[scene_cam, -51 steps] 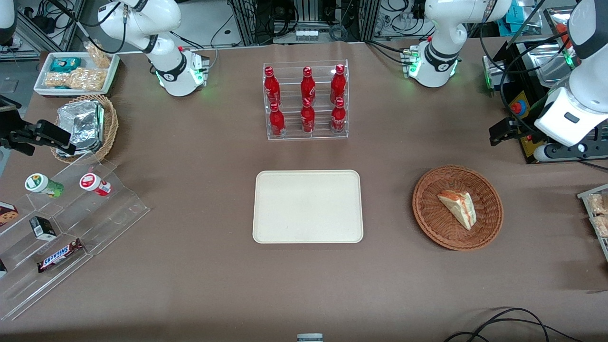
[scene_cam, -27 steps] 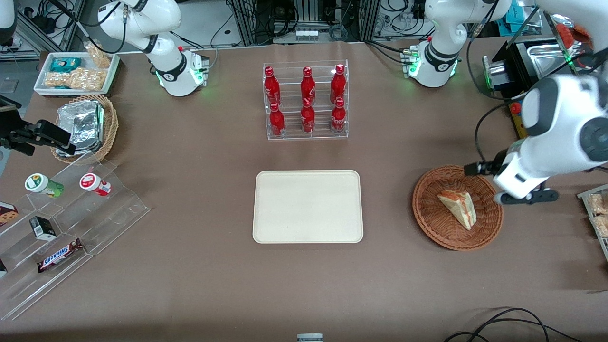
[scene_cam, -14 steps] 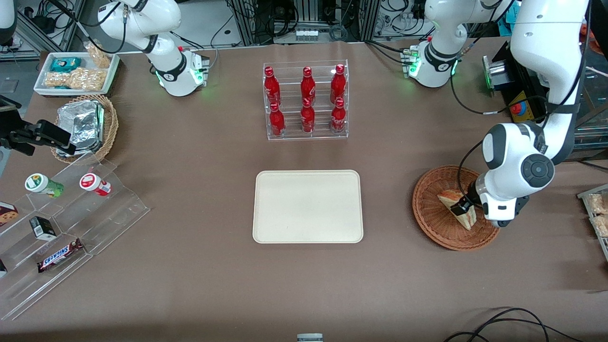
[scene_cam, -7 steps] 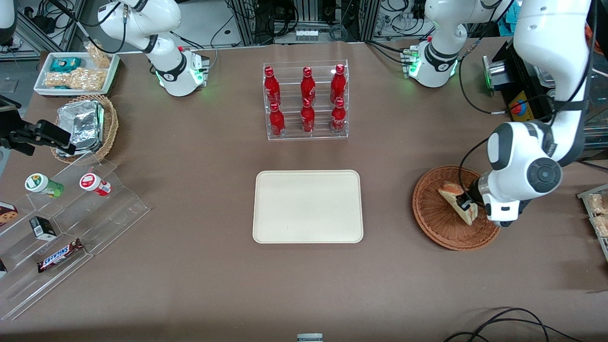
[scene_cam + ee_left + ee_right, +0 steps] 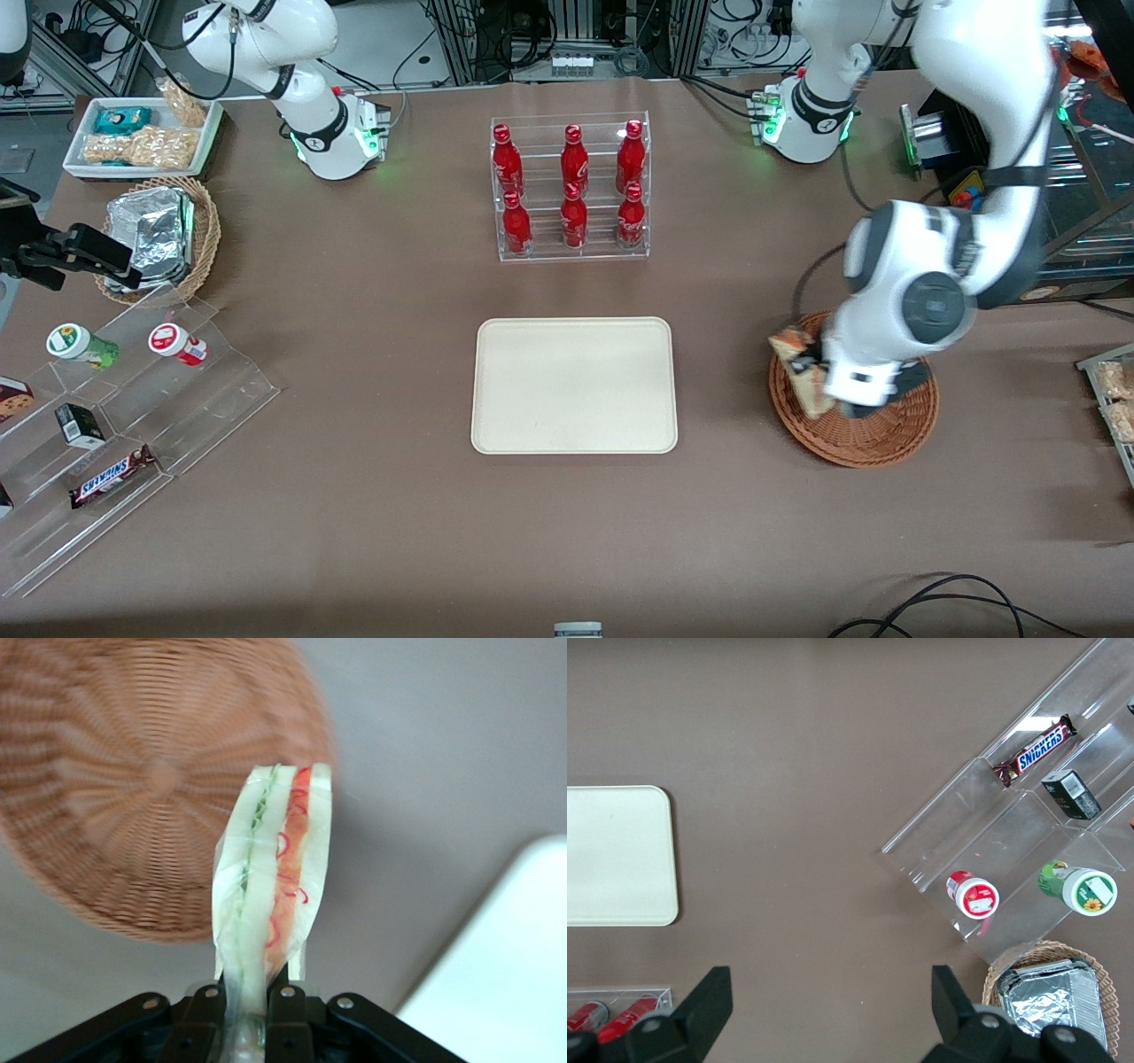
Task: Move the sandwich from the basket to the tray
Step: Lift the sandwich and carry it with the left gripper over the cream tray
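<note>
My left gripper [image 5: 813,370] [image 5: 250,1014] is shut on the sandwich [image 5: 800,370] [image 5: 274,873], a clear-wrapped wedge of pale bread with green and red filling. It holds the wedge in the air over the rim of the reddish-brown wicker basket [image 5: 873,432] [image 5: 133,788], on the side facing the tray. Nothing lies in the basket in the left wrist view. The cream tray [image 5: 574,385] [image 5: 509,979] lies bare at the table's middle, toward the parked arm from the basket.
A clear rack of red bottles [image 5: 571,188] stands farther from the front camera than the tray. Toward the parked arm's end are a tan basket of foil packs [image 5: 159,235], a clear stepped shelf of snacks [image 5: 115,425] and a white snack tray [image 5: 142,135].
The gripper came down into the basket, shut on the sandwich, then lifted it and carried it toward the tray to the basket's rim.
</note>
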